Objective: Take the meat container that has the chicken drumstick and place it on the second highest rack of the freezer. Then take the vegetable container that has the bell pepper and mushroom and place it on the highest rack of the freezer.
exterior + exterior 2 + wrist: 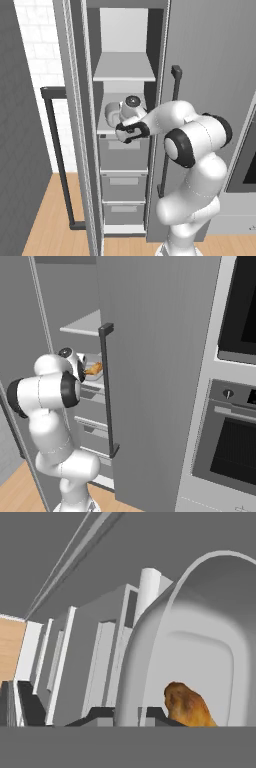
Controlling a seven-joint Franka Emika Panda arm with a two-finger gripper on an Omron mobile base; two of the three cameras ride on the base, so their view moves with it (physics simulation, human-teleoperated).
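The gripper (127, 714) is pinched on the near rim of the tray (200, 657), one dark tip either side of the thin wall, and the step in hand looks like setting that tray down on the second shelf (112, 129) of the freezer (75, 125). To do it well, I would keep the tray level, ease it further in over the shelf until most of its base is supported, lower it flat, and only then spread the fingers and back straight out, clear of the drawers (124, 152) just below the shelf. The tray is pale grey, shallow, with rounded corners and a raised rim. The drumstick (189, 706) lies inside it close to the gripped rim, a small golden-brown lump far smaller than the tray. From the right base camera the drumstick (93, 369) sits at shelf level, just under the top shelf (84, 324), which is bare. Beyond, the freezer's back wall is plain grey.
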